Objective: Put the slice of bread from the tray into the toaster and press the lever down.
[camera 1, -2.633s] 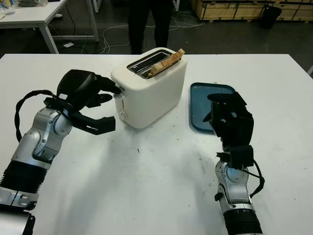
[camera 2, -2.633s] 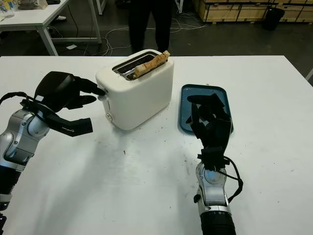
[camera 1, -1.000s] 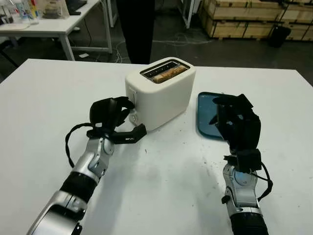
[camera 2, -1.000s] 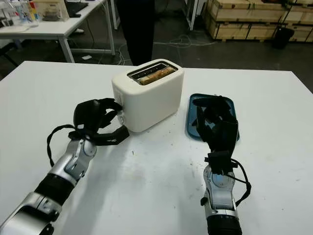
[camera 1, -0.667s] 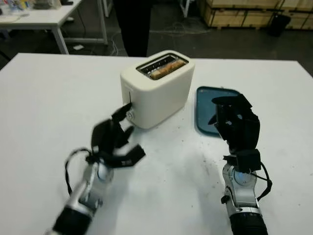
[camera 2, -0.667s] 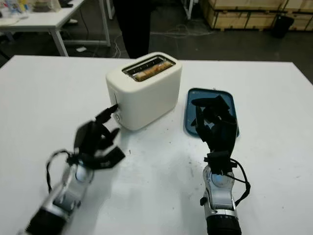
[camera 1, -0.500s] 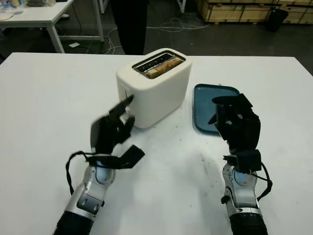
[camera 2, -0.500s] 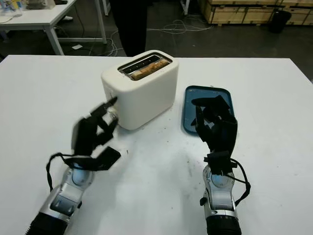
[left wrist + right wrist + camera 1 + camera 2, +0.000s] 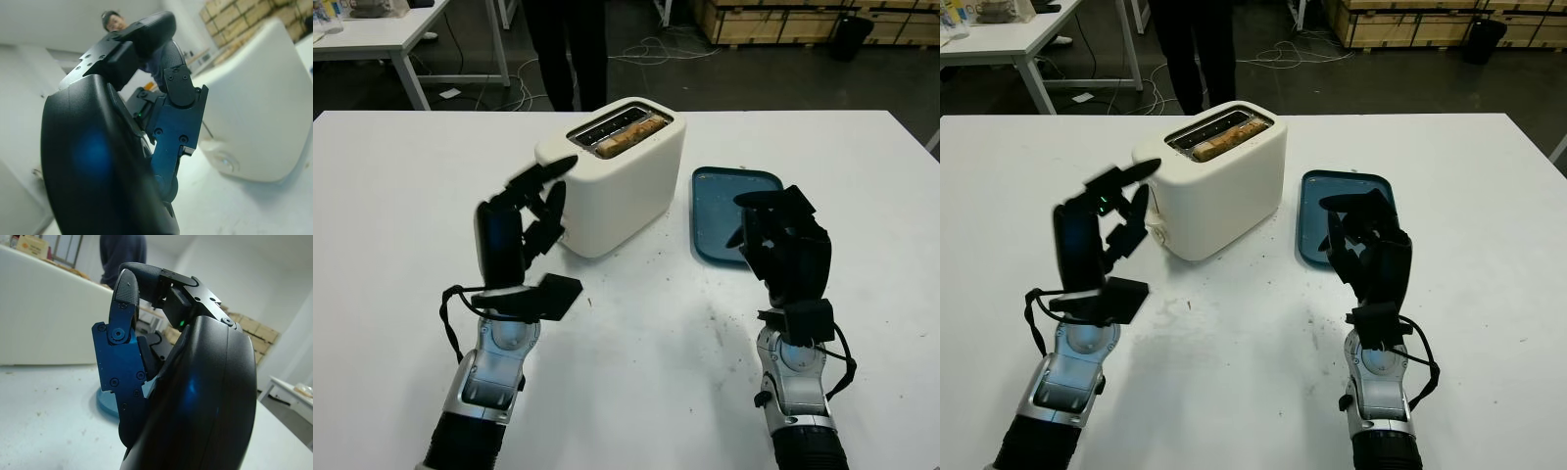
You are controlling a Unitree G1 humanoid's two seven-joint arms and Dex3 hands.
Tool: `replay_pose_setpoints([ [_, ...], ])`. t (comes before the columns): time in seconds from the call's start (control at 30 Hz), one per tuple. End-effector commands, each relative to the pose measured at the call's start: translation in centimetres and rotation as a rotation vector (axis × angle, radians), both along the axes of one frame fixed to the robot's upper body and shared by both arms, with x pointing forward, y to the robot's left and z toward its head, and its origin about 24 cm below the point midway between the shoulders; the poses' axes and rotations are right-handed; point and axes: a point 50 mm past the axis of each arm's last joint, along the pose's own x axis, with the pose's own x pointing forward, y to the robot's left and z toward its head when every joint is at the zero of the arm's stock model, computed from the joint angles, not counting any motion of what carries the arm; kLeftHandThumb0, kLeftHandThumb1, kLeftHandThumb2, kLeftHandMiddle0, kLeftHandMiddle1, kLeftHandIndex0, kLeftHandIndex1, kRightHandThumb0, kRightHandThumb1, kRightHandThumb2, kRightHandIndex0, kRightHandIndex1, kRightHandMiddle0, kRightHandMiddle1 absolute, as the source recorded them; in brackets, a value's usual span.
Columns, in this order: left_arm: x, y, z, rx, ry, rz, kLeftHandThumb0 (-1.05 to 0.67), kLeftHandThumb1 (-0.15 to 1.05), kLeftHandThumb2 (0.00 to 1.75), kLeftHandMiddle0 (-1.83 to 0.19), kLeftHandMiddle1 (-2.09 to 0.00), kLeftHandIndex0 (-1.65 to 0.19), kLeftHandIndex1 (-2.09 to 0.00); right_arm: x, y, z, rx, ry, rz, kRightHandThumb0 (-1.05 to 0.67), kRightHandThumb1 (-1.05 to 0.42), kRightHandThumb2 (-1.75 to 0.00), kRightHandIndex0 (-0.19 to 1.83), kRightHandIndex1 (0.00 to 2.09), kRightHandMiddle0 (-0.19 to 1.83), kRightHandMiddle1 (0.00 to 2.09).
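White table (image 9: 636,392), bare near edge. Glossy white toaster (image 9: 626,186) centre-far, bread slice (image 9: 626,137) sunk in slot. Blue tray (image 9: 724,196) right. Left hand (image 9: 524,230) nearly closed beside toaster; right hand (image 9: 783,250) nearly closed, raised before tray.

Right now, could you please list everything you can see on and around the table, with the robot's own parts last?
toaster: one, white, middle of the table toward the far side
slice of bread: one, light brown, down inside a toaster slot
tray: one, dark blue, on the table just right of the toaster
table: one, white, carries the toaster and tray
second table: one, white, far left background
wooden crates: several, light brown, far right background
cables: a few, pale, on the dark floor behind
person: one, dark clothes, standing behind the table
left hand: one, black, raised beside the toaster's near left end, nearly closed
right hand: one, black, raised over the tray's near edge, nearly closed
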Motion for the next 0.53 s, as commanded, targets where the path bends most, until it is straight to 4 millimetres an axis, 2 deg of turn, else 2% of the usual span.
replay_pose_setpoints([
  [0.0, 0.0, 0.7, 0.0, -0.042, 0.031, 0.013, -0.36, 0.92, 0.44, -0.47, -1.73, -0.33, -1.3, 0.8, -0.4, 0.4, 0.029, 0.002, -0.016, -0.46, -0.92, -0.36, 0.76, 1.75, 0.66, 1.41],
  [0.13, -0.1, 1.1, -0.8, -0.11, 0.074, 0.008, -0.39, 0.92, 0.42, -0.47, -1.73, -0.34, -1.39, 1.5, -1.0, 0.9, 0.05, -0.006, -0.057, -0.5, -0.92, -0.3, 0.8, 1.55, 0.77, 1.09],
  [0.27, -0.5, 1.0, -1.9, -0.137, 0.119, 0.027, -0.4, 0.92, 0.42, -0.52, -1.74, -0.31, -1.63, 1.7, -1.5, 1.4, 0.066, -0.02, -0.095, -0.51, -0.92, -0.24, 0.84, 1.27, 0.89, 0.65],
  [0.33, -0.7, 1.0, -2.4, -0.141, 0.133, 0.042, -0.39, 0.92, 0.42, -0.56, -1.75, -0.31, -1.69, 1.9, -1.7, 1.5, 0.064, -0.015, -0.114, -0.52, -0.92, -0.22, 0.86, 1.24, 0.93, 0.59],
  [0.5, -0.8, 0.9, -2.8, -0.134, 0.149, 0.059, -0.4, 0.92, 0.41, -0.59, -1.75, -0.32, -1.72, 1.7, -1.8, 1.5, 0.058, -0.005, -0.139, -0.54, -0.92, -0.21, 0.89, 1.25, 0.97, 0.6],
])
